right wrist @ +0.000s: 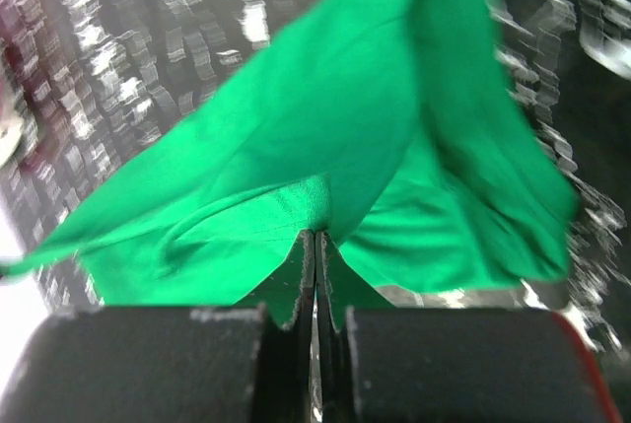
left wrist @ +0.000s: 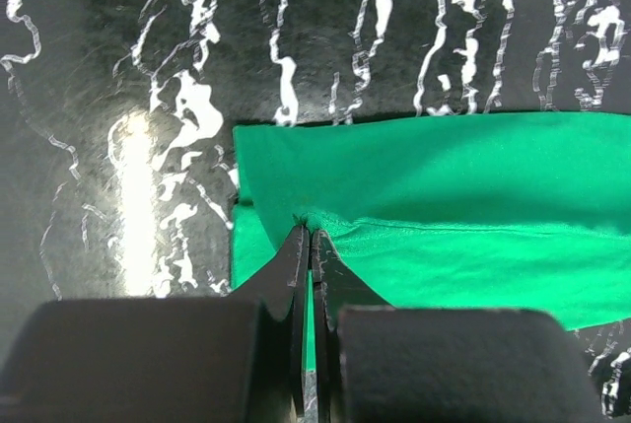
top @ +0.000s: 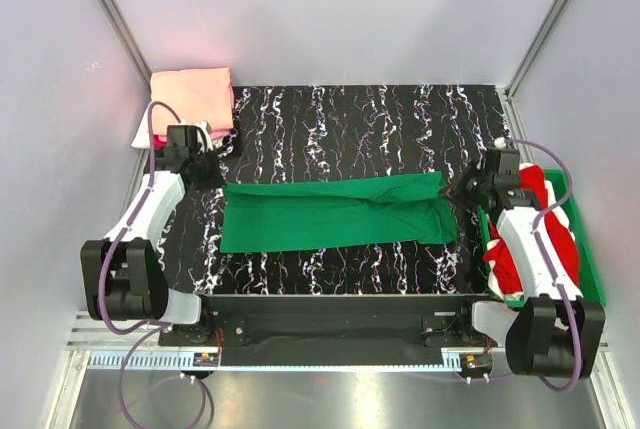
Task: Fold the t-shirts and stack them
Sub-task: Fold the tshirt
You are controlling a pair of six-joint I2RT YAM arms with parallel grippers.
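Note:
A bright green t-shirt [top: 335, 214] lies folded into a long band across the black marbled table [top: 350, 119]. My left gripper [top: 217, 177] is at its left end. In the left wrist view that gripper [left wrist: 310, 231] is shut, with the green t-shirt's [left wrist: 444, 186] edge pinched at the tips. My right gripper [top: 460, 190] is at the shirt's right end. In the right wrist view the gripper [right wrist: 315, 236] is shut on the green cloth [right wrist: 296, 137], which rises bunched off the table.
A folded salmon-peach t-shirt [top: 192, 92] tops a stack at the back left corner, with white cloth [top: 143, 134] under it. On the right, a green plastic bin [top: 592, 274] holds a red t-shirt [top: 563, 239], partly behind my right arm. Grey walls enclose the table.

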